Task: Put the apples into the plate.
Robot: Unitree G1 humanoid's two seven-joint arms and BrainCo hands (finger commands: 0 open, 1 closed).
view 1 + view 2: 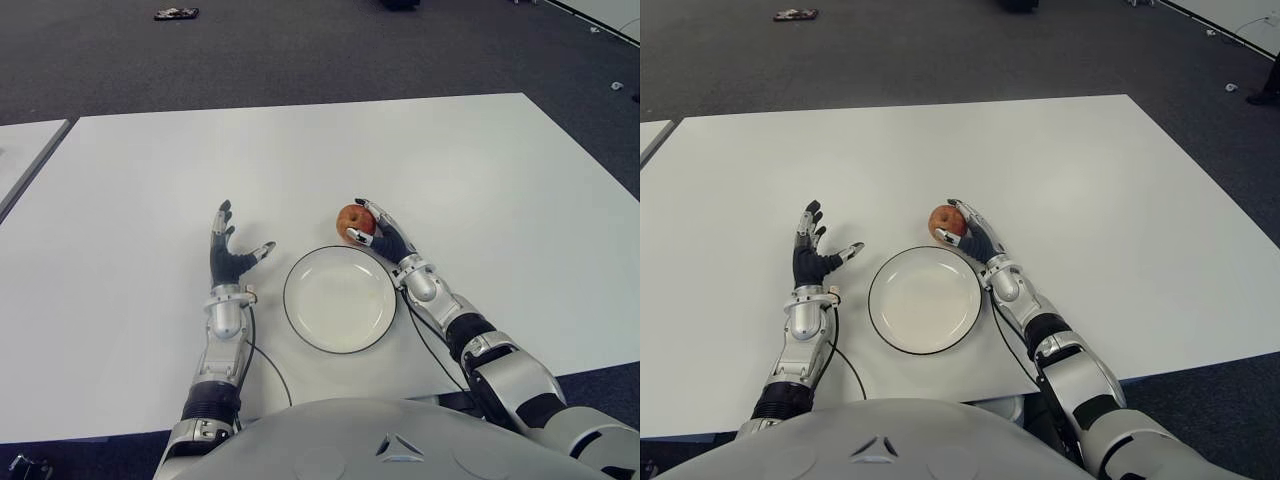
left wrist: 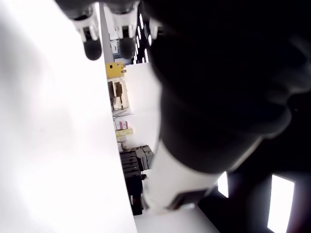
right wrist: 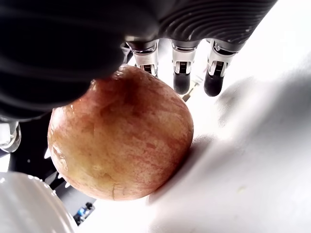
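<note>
Right hand is cupped around the apple, with the palm against its side and the fingers reaching past its top; the apple sits on the white table. Just beside this hand, toward the robot's body and its left, lies the empty white plate, and the apple is outside its rim. Beyond the plate, the left hand shows with fingers spread, holding nothing.
</note>
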